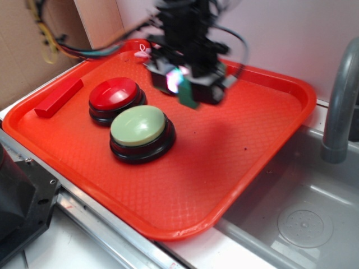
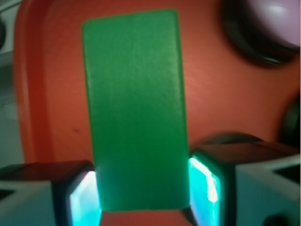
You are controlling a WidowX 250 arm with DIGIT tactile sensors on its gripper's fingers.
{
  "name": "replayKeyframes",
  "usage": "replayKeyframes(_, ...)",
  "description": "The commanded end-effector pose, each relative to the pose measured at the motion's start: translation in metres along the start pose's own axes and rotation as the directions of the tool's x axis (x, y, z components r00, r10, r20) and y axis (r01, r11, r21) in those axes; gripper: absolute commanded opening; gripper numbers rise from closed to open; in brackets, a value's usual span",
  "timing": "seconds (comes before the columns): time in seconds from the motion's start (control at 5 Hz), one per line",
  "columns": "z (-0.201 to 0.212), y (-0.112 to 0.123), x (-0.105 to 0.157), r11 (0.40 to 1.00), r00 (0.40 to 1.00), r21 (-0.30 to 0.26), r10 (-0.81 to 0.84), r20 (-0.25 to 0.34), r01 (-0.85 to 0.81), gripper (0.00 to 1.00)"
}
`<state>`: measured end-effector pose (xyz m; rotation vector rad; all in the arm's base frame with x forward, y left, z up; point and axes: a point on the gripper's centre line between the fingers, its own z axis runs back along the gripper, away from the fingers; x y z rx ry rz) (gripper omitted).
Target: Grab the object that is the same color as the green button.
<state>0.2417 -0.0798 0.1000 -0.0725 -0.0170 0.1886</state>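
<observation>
My gripper (image 1: 187, 88) hangs blurred above the back middle of the red tray (image 1: 263, 134). It is shut on the dark green block (image 1: 188, 96), which pokes out below it, lifted off the tray. In the wrist view the green block (image 2: 136, 108) fills the middle, clamped between the two glowing pads (image 2: 84, 200), midway at my gripper (image 2: 143, 193). The green button (image 1: 138, 126), pale green dome on a black base, stands on the tray to the front left of the gripper.
A red-topped button (image 1: 115, 93) stands behind the green one. A long red bar (image 1: 59, 97) lies at the tray's left edge. The green button (image 2: 273, 19) shows in the wrist view. A sink basin (image 1: 305, 218) with a grey faucet (image 1: 339, 101) lies right.
</observation>
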Motion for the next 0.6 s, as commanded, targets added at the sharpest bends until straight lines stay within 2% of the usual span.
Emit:
replayKeyframes(0.0, 0.052, 0.064, -0.017, 0.988, 0.987, -0.037, 0.151, 0.053, -0.149, 0.17)
replayKeyframes(0.2, 0.059, 0.081, -0.028, 0.983, 0.98, -0.043, 0.179, 0.088, -0.176, 0.17)
replayKeyframes(0.4, 0.063, 0.088, -0.029, 0.989, 0.989, 0.011, 0.147, 0.021, -0.147, 0.12)
